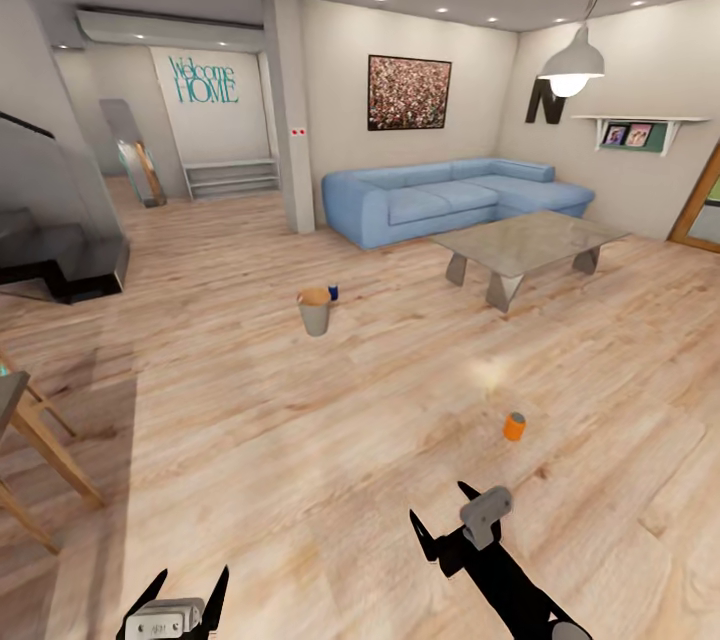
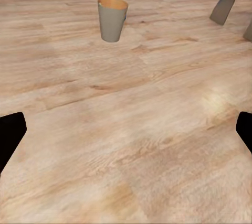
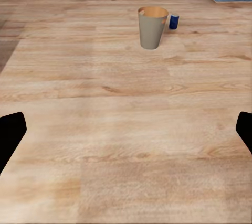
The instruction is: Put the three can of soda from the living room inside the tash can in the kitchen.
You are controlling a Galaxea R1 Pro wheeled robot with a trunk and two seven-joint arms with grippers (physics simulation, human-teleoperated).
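Soda cans not yet collected. Left gripper point(image 1: 172, 592) lower left of frame, jaws spread, empty. Tash can point(image 1: 314, 311) centre-left on floor, blue can point(image 1: 332, 293) just beside it. Right gripper point(image 1: 443, 519) lower centre, open, empty. Orange can point(image 1: 514, 426) upright, right of centre, nearest. Step: approach. Next: drive closer, lower right gripper around orange can.

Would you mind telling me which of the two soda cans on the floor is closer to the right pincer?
The orange can, standing alone on the wood floor just ahead of the right pincer. The blue can stands much farther off, beside the trash can.
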